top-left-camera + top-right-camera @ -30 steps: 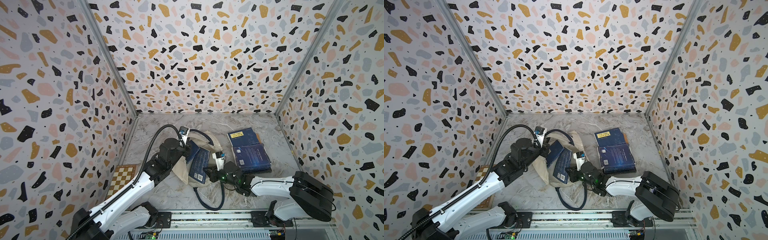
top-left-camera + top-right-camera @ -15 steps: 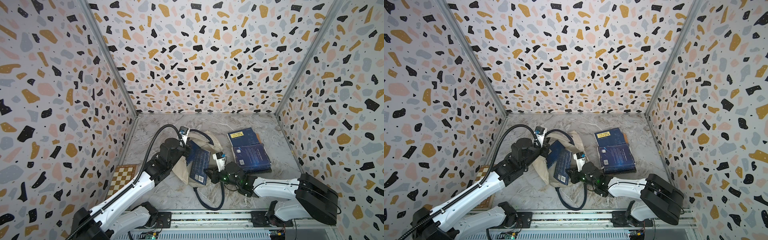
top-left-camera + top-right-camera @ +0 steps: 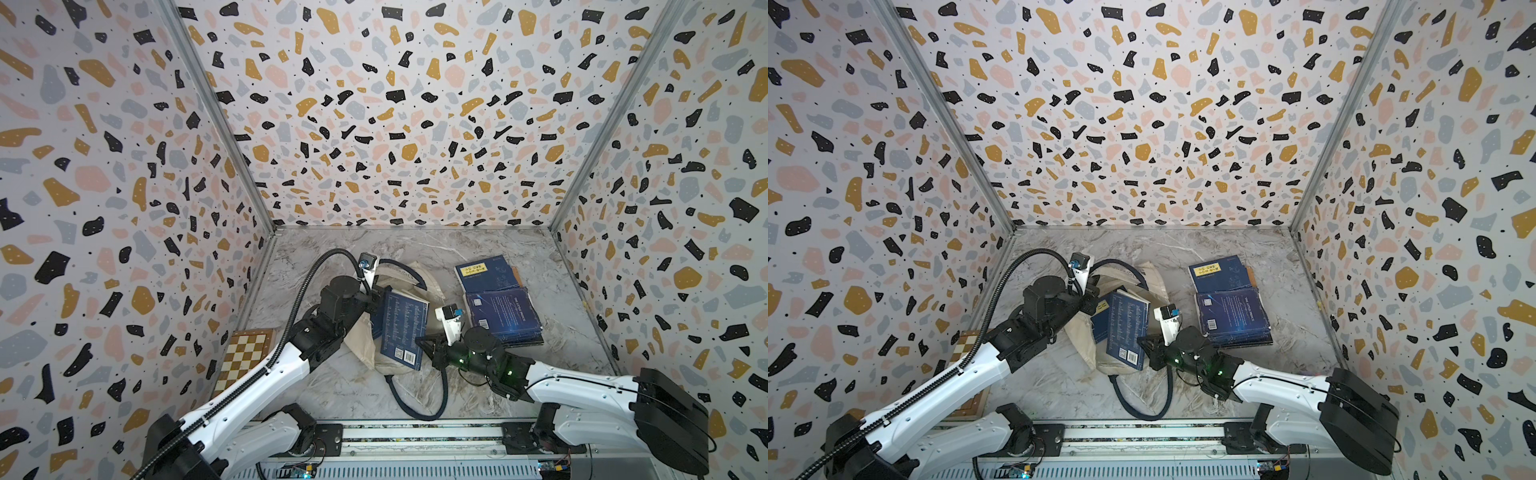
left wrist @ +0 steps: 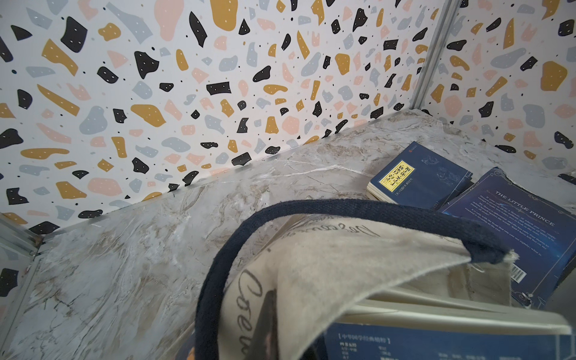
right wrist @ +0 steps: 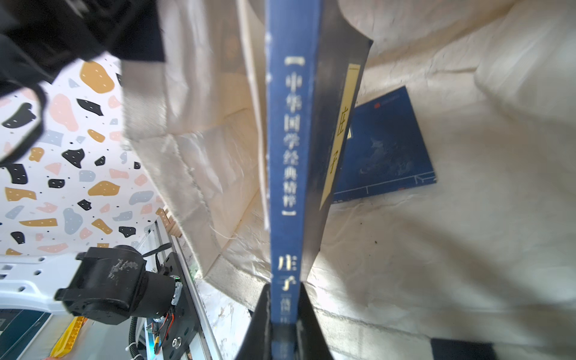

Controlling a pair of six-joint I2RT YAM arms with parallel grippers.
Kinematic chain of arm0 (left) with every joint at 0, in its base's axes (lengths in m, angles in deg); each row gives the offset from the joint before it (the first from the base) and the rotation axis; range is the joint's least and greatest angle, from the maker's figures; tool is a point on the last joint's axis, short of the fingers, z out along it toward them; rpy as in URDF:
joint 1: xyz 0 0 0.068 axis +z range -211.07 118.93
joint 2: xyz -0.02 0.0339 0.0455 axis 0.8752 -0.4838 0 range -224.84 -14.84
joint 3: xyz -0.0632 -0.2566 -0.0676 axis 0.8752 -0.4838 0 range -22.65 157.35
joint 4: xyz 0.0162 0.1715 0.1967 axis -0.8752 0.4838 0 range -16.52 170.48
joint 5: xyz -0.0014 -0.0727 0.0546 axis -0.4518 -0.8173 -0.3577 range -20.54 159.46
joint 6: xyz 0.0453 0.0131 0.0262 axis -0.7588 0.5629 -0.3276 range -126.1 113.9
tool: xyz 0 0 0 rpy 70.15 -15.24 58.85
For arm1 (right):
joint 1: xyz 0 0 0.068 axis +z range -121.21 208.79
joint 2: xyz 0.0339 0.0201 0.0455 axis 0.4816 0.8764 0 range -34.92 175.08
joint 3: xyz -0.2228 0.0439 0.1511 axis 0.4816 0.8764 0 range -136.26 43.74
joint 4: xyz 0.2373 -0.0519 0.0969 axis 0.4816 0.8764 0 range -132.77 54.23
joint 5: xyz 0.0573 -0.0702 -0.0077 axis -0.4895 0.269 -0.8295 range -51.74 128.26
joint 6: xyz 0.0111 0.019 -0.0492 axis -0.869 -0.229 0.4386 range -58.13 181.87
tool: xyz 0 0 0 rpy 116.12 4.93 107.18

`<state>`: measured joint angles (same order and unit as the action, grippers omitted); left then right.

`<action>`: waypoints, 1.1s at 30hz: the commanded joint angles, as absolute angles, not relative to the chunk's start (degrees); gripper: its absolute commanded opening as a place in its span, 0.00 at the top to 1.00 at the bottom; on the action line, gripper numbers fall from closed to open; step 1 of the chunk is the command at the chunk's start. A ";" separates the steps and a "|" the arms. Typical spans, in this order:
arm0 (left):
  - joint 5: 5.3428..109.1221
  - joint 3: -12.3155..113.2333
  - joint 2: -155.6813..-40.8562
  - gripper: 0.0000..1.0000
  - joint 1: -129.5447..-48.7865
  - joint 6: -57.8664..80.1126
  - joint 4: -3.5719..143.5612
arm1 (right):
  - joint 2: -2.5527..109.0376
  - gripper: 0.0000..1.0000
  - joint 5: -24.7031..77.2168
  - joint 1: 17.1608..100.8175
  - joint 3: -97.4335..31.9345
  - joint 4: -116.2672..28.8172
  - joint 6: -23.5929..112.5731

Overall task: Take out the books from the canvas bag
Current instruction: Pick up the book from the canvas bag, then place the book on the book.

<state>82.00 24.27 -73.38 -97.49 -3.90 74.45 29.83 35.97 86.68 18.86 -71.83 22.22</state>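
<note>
left gripper (image 3: 376,299) jaws hidden by canvas bag (image 3: 361,345); held book (image 5: 286,156) lower end blurred

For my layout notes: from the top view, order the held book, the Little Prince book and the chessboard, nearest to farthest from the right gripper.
1. Held book: gripped by the right gripper, over the canvas bag.
2. Little Prince book: lying flat, on the right side.
3. Chessboard: farthest, far over on the left side.

Four or so books (image 3: 403,328), one canvas bag (image 3: 359,345), one chessboard (image 3: 245,357).
</note>
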 commanded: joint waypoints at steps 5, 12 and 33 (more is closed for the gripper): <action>83.06 26.54 -73.71 1.00 -97.41 -3.59 73.98 | 20.69 1.00 37.11 85.62 19.66 -70.72 25.47; 83.36 26.66 -73.73 1.00 -97.46 -3.69 74.13 | 10.70 1.00 38.15 83.40 18.61 -65.65 26.98; 83.92 27.10 -74.62 1.00 -97.43 -3.64 75.14 | -1.95 1.00 48.52 74.65 12.19 -55.17 23.12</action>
